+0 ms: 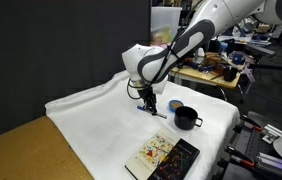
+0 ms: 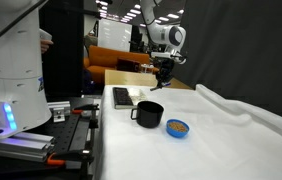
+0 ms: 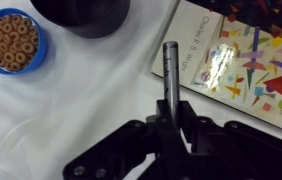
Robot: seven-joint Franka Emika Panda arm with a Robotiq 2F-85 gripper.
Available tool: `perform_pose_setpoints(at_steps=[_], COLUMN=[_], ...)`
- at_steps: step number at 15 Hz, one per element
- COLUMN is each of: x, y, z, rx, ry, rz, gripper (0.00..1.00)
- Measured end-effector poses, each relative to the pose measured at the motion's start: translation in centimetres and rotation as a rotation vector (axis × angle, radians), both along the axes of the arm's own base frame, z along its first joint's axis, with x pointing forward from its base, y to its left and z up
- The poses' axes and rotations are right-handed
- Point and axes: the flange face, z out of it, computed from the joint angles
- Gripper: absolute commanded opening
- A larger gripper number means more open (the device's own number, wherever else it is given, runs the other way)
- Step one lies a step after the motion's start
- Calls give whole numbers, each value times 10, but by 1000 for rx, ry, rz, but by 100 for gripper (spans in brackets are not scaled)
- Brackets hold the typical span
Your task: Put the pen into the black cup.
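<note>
White cloth (image 1: 91, 112) thrown over a table, dark curtain behind, lab clutter up in the upper right. Can see the white Franka arm (image 1: 181, 45) reaching in from the upper right, with the gripper (image 1: 149, 101) hanging low over the cloth around frame centre. Just right of it a blue bowl (image 1: 174, 106), then the black cup (image 1: 186, 118) a bit lower right of that. Down at bottom centre, a colourful book (image 1: 153, 153) right beside a black slab (image 1: 178, 160). Can just make out the pen in the jaws from here, though small.

Next exterior view, looking along the table: cloth (image 2: 236, 120) filling the right half, big white machine housing (image 2: 11, 55) in the left foreground, orange sofa (image 2: 116, 62) in the back. Gripper (image 2: 164, 72) at upper centre, over the far part of the table. Black cup (image 2: 148, 113) mid-frame, handle pointing left, with the blue bowl (image 2: 178, 128) just right and slightly lower. Book (image 2: 124, 97) lying further up, behind the cup.

Wrist view: gripper (image 3: 169, 118) coming in from the bottom, jaws clamped on the pen (image 3: 169, 70). Dark bluish stick, poking straight up the frame from between the fingers, ending over the left edge of the book (image 3: 243, 55) in the upper right. Black cup (image 3: 81, 12) cut off at the top edge, left of the pen tip and clear of it. Blue bowl (image 3: 14, 40) upper left, full of cereal rings. So: pen in the grip, not in the cup.
</note>
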Motion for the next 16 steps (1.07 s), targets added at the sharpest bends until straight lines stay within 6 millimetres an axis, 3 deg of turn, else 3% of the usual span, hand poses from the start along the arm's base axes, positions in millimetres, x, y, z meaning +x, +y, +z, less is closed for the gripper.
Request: perform_pose_setpoints(at_steps=[8, 12, 13, 16], x=[25, 17, 15, 14], y=[-62, -73, -73, -73], z=[2, -1, -1, -4], rx=[-16, -2, 2, 1], ry=[-7, 22, 29, 34], rz=[-113, -153, -160, -159], gripper=[4, 4, 16, 16])
